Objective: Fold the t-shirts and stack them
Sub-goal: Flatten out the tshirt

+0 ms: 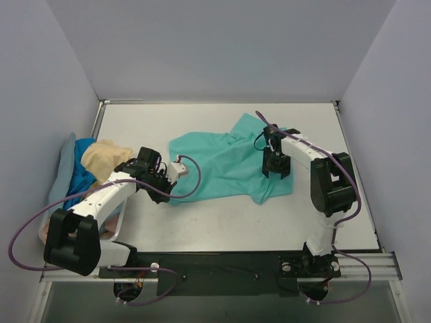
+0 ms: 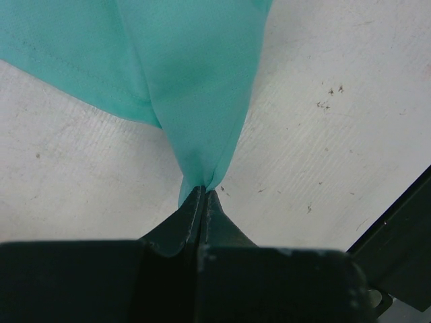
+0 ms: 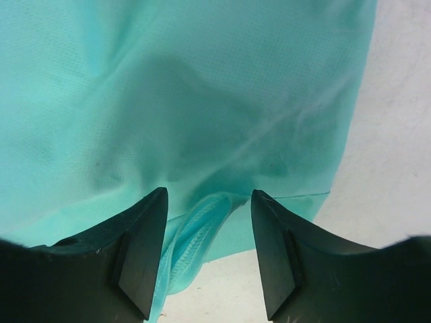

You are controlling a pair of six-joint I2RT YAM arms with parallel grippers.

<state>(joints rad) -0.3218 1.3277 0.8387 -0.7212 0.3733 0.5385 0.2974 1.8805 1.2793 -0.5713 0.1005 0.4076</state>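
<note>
The teal-green t-shirt (image 1: 222, 165) lies spread and rumpled on the middle of the white table. My left gripper (image 1: 167, 188) is at its near left corner, shut on a pinch of the teal cloth (image 2: 195, 81), which fans out from the closed tips (image 2: 203, 190). My right gripper (image 1: 275, 171) is over the shirt's right part, near its near right edge. In the right wrist view it (image 3: 209, 202) is open, with a bunched teal hem fold (image 3: 192, 242) lying between the fingers, not pinched. The shirt's neck label is not visible.
A heap of shirts sits in a tray (image 1: 111, 232) at the left edge: tan-yellow (image 1: 104, 158), bright blue (image 1: 81, 173), grey-blue (image 1: 64, 165), and pink (image 1: 44, 232) low down. A black rail (image 1: 222, 266) runs along the near table edge.
</note>
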